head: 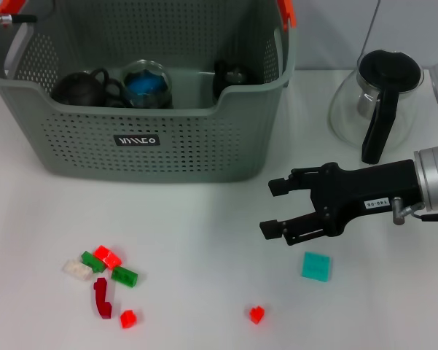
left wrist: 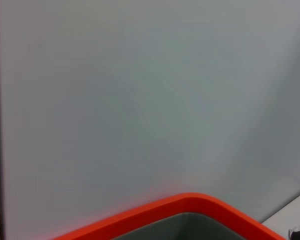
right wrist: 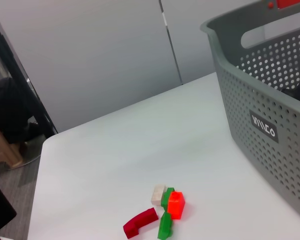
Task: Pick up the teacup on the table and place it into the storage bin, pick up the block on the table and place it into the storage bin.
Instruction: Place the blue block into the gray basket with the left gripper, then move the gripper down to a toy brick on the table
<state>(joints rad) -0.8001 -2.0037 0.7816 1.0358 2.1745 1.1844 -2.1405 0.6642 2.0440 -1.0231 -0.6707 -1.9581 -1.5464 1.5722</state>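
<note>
Nearest you, a red block (head: 256,314) is lying on open tabletop (head: 197,240), your right hand (head: 275,208) is hovering beyond it, fingers spread and empty, and the storage bin (head: 142,149) is sitting farthest back with bare tabletop along its front wall.

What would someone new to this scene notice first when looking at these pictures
The big grey-green storage bin dominates the far left of the table, with dark teacups already inside. In front of it lies a bright scatter of blocks, red, green and white. The right gripper, black and open, hovers at the right above a teal block, with a glass carafe behind.
</note>
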